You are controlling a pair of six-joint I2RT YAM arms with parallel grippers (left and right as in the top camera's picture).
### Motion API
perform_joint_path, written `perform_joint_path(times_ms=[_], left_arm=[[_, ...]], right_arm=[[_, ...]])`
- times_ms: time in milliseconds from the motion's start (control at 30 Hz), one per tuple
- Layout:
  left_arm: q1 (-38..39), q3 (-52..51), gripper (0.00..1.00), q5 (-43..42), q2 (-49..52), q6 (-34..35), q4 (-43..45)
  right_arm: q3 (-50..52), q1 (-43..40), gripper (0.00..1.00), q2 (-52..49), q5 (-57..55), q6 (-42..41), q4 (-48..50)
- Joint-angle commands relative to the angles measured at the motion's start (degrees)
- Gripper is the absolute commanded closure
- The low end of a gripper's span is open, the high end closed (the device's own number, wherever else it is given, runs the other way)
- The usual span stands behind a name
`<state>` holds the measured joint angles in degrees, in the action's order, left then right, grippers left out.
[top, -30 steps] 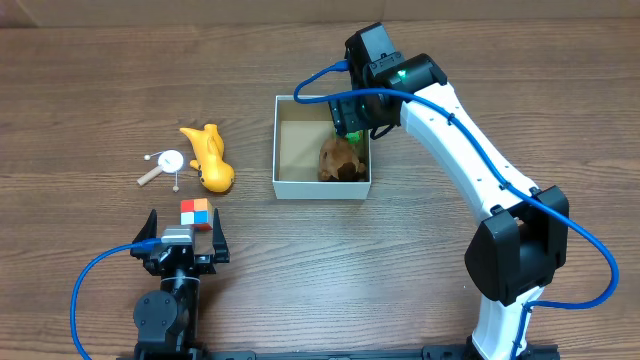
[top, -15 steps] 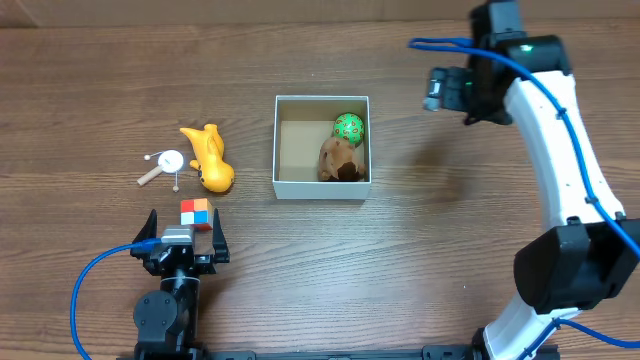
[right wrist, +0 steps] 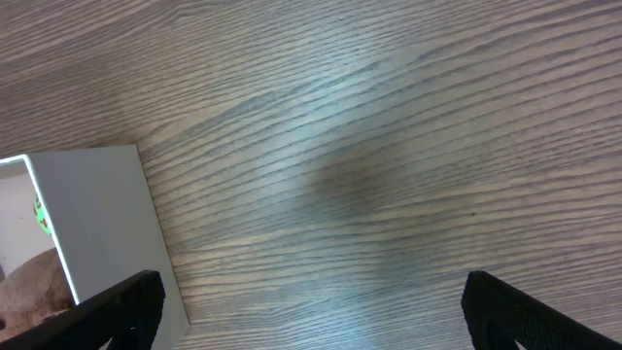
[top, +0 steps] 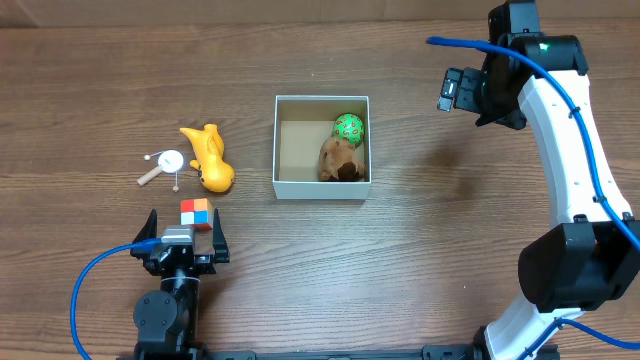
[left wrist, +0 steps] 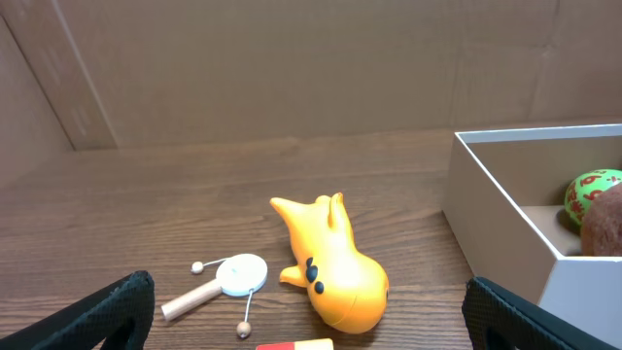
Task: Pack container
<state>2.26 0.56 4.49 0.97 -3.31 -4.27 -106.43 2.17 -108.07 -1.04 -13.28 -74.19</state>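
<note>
Two toys sit inside the container (top: pixel 296 145), which is in the middle of the table (top: pixel 420 260). It is a square box with thin white walls and a brown floor. A green ball (top: pixel 349 127) with spots is in the box at about 2 o'clock, close to the far right corner. A brown toy (top: pixel 341 160) lies just below the ball, at about 4 o'clock, against the right wall. The left half of the box floor is bare.

Outside the box, at 9 o'clock from it, a yellow toy (top: pixel 208 158) lies on its side on the wood. A little white drum (top: pixel 172 160) on a stick lies just beside the yellow toy, at its 9 o'clock. A block (top: pixel 197 212) with red, blue and orange squares is at 6 o'clock from the yellow toy.

At 8 o'clock from the box is the left gripper (top: pixel 183 232), high above the near edge of the table. Its fingers are spread wide and hold nothing. The block sits on the table, well below its finger tips.

At 2 o'clock from the box is the right gripper (top: pixel 452 90), well apart from it and over bare wood. Its fingers are spread wide too, and nothing is between them.
</note>
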Motion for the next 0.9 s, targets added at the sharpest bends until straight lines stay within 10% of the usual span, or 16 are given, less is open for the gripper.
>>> perform_joint_path(times_ms=[0, 367, 867], left_arm=[[0.5, -0.3, 0.00, -1.5, -0.3, 0.8, 1.7], [0.5, 19.0, 0.00, -2.6, 5.0, 3.3, -15.7], [0.5, 77.5, 0.00, 0.0, 66.0, 0.7, -58.5]], right_arm=[[-0.8, -0.3, 0.00, 1.4, -0.3, -0.3, 0.2], [-0.8, -0.3, 0.00, 1.4, -0.3, -0.3, 0.2], [-0.8, -0.3, 0.00, 1.4, -0.3, -0.3, 0.2]])
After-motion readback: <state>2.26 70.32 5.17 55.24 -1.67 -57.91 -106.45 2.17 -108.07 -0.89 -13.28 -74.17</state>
